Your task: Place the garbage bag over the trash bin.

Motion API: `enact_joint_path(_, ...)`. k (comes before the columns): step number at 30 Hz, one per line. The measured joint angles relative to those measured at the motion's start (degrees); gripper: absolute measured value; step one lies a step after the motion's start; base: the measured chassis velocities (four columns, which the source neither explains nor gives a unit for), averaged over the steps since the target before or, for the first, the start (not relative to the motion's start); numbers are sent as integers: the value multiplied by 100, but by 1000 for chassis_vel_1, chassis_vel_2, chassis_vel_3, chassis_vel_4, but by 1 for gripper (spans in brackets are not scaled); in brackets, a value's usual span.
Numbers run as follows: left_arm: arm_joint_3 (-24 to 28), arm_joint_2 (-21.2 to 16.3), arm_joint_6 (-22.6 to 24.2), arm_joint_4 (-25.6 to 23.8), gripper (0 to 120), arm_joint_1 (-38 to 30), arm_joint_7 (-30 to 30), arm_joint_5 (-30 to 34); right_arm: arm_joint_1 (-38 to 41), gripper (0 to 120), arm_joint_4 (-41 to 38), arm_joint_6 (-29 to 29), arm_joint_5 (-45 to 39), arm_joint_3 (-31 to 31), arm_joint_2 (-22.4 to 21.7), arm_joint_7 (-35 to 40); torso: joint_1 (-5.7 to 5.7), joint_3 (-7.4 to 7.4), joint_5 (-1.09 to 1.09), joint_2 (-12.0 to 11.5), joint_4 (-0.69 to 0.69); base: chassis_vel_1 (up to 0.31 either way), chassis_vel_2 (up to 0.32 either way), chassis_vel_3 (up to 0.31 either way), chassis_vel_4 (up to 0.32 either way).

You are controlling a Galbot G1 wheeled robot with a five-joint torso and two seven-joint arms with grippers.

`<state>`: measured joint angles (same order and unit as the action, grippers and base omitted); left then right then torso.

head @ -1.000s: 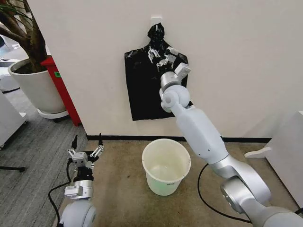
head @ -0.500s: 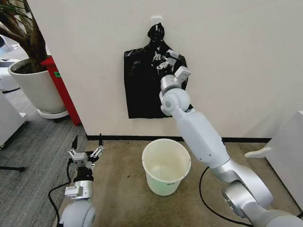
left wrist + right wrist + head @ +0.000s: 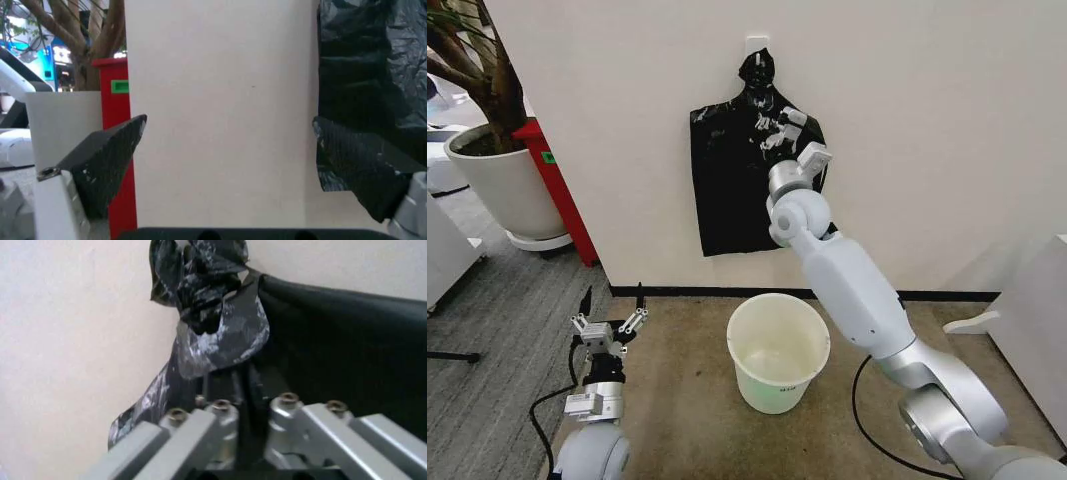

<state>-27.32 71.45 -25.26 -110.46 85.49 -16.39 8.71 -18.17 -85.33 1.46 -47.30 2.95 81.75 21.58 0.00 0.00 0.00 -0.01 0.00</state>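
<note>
The trash bin stood open on the floor near the wall, with clear floor on its left and right. The garbage bag hung flat against that wall from a hook above the bin. The right gripper was raised against the bag's upper part, jaws pinched tight on a fold of plastic just below the knot. The left gripper hovered low at the near left, jaws spread wide and empty.

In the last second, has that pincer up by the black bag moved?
Yes. The right pincer has shifted rightward and slightly down across the hanging bag bundle, away from the wall hook.
</note>
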Motion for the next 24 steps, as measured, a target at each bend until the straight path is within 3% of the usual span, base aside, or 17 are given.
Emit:
enact_joint_path(1,-1,0,0,0,98,1,0,0,-4,5,-3,-1,1,0,0,0,0,0,0,0,0,0,0,0,0)
enact_joint_path(4,-1,9,1,-6,98,2,0,-4,-51,22,-48,-12,7,13,-1,-1,0,0,0,0,0,0,0,0,0)
enact_joint_path(12,9,29,3,-10,97,1,0,-15,-102,52,-104,-20,7,9,10,-9,0,0,0,0,0,0,0,0,0)
enact_joint_path(14,9,29,3,-10,97,0,0,-16,-109,53,-110,-21,7,6,13,-10,0,0,0,0,0,0,0,0,0)
enact_joint_path(19,9,28,3,-8,97,-1,1,-17,-165,78,-144,-29,5,-9,41,-32,0,0,0,1,0,0,0,0,0)
enact_joint_path(24,19,31,3,12,97,-6,3,-24,-196,94,-192,-16,-167,-41,104,-32,0,0,0,1,0,0,0,0,0)
